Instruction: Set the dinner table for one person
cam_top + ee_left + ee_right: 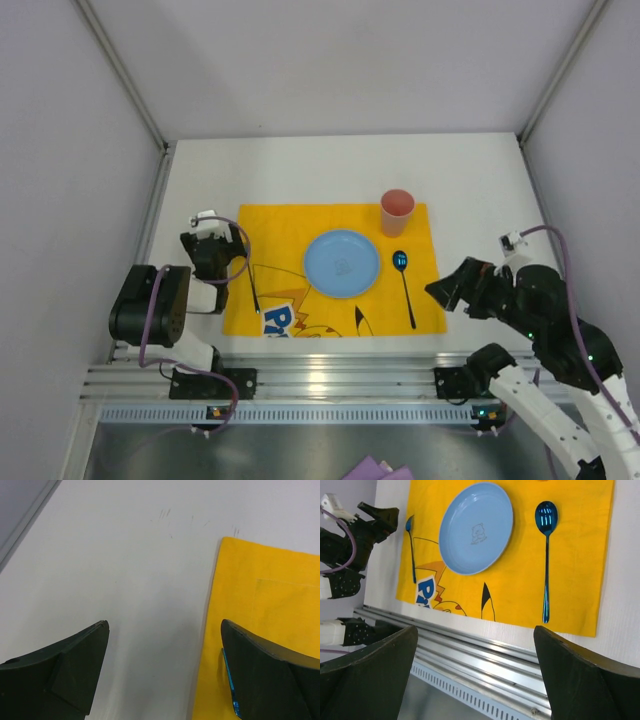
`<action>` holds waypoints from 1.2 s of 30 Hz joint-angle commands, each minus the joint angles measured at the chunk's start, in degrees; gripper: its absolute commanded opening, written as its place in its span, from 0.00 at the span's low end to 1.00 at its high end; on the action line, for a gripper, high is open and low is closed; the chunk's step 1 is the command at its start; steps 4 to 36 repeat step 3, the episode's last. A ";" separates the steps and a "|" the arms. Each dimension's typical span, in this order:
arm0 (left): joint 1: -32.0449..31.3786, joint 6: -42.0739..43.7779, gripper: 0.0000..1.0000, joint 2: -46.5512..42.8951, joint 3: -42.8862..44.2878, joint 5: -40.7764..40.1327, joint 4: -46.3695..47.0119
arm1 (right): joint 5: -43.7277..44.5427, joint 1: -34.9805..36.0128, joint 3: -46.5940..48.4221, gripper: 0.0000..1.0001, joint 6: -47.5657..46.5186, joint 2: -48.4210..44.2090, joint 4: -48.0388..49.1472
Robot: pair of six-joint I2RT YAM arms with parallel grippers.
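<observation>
The white dinner table [300, 170] carries a yellow cartoon placemat [280, 225]. On the mat are a light blue plate [342, 263], a pink cup [397, 211] at its far right, a blue spoon [404, 285] right of the plate and a thin blue utensil [254, 285] left of it. My left gripper [213, 240] is open and empty over bare table beside the mat's left edge [165, 630]; the utensil's edge [229, 680] shows by its right finger. My right gripper [443, 290] is open and empty off the mat's near right corner [475, 632]. The right wrist view shows the plate [476, 527], spoon [546, 555] and utensil [411, 545].
Grey walls enclose the table on three sides. A ribbed aluminium rail [330, 385] runs along the near edge, also in the right wrist view [485, 655]. The left arm [350, 540] stands left of the mat.
</observation>
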 commanded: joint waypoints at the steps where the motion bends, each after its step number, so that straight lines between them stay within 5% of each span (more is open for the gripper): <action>1: 0.13 -0.06 0.98 -0.52 0.47 1.22 4.85 | 1.51 0.86 2.90 1.00 1.50 2.93 5.26; 36: 0.13 -0.06 0.98 -0.43 0.38 1.14 4.85 | 2.64 0.78 2.72 1.00 1.69 2.41 6.23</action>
